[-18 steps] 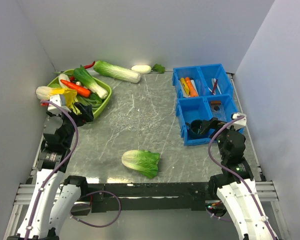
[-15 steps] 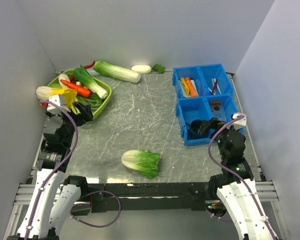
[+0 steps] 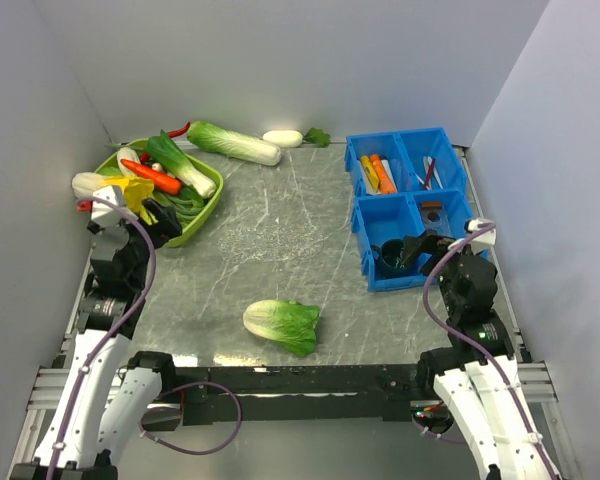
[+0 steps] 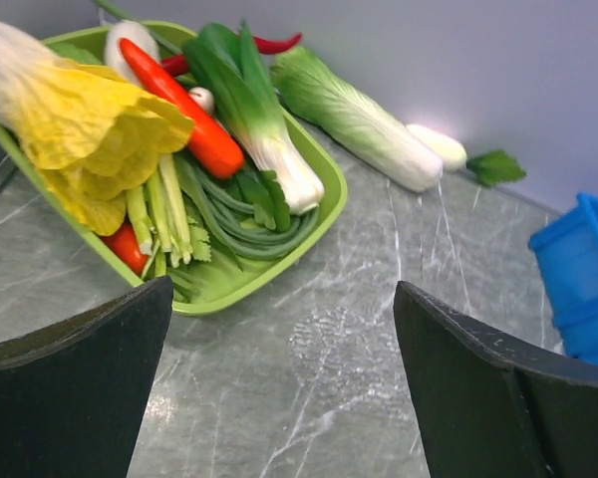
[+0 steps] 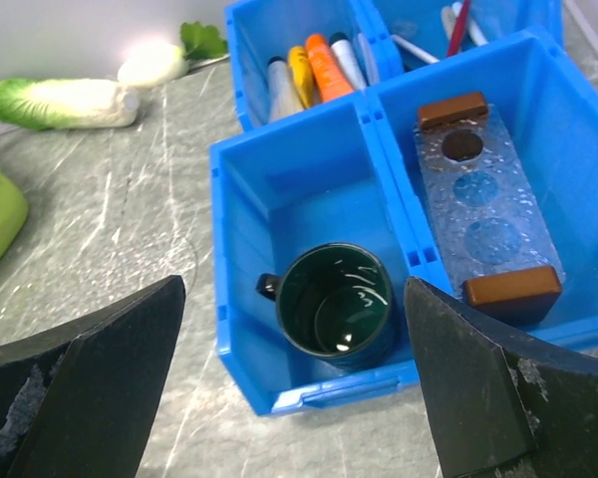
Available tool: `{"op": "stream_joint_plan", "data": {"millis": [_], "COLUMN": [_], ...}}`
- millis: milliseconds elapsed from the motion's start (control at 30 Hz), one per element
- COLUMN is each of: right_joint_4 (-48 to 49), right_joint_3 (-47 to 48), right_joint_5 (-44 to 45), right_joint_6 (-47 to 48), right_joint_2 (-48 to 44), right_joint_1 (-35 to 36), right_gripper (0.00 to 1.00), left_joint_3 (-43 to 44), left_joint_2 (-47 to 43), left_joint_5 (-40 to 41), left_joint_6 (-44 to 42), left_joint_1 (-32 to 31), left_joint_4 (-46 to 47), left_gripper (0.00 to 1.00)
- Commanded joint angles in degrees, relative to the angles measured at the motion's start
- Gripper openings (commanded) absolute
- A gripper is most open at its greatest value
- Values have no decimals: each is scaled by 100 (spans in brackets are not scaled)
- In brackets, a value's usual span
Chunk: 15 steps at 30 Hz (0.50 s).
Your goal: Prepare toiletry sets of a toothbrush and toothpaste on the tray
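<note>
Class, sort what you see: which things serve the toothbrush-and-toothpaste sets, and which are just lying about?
For the job: toothpaste tubes; toothbrushes; clear tray, probably.
Lying about: green mug; lettuce; green dish of vegetables; long cabbage.

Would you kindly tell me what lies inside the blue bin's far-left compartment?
A yellow tube, an orange tube and a pale tube lie side by side. From the right wrist, the compartment's wall hides their near ends.

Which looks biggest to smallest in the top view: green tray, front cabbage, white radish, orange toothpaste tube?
Largest: green tray, front cabbage, then white radish and orange toothpaste tube, too alike to rank.
</note>
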<state>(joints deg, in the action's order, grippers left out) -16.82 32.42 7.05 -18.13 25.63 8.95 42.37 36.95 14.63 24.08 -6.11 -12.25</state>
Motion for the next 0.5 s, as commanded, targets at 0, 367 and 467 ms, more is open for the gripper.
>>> {"op": "stream_joint_plan", "data": {"millis": [0, 367, 467], "right_joint_4": [-268, -647, -691], "right_joint_3": [448, 827, 888], "right_joint_5": [-466, -933, -829], "right_joint_6": [64, -32, -42], "right_joint_2": [328, 1998, 2297], "right_joint_1": [-25, -7, 98], "right_gripper": [97, 86, 75], "left_joint_3": [368, 2108, 1978], "left_joint_2": [312, 2140, 2614], "left_joint_5": [-549, -276, -1029], "left_joint_6": [-368, -1220, -1160], "left_joint_1": [-127, -1954, -1991], "left_joint_4": [267, 512, 733], "left_gripper": [96, 96, 97]}}
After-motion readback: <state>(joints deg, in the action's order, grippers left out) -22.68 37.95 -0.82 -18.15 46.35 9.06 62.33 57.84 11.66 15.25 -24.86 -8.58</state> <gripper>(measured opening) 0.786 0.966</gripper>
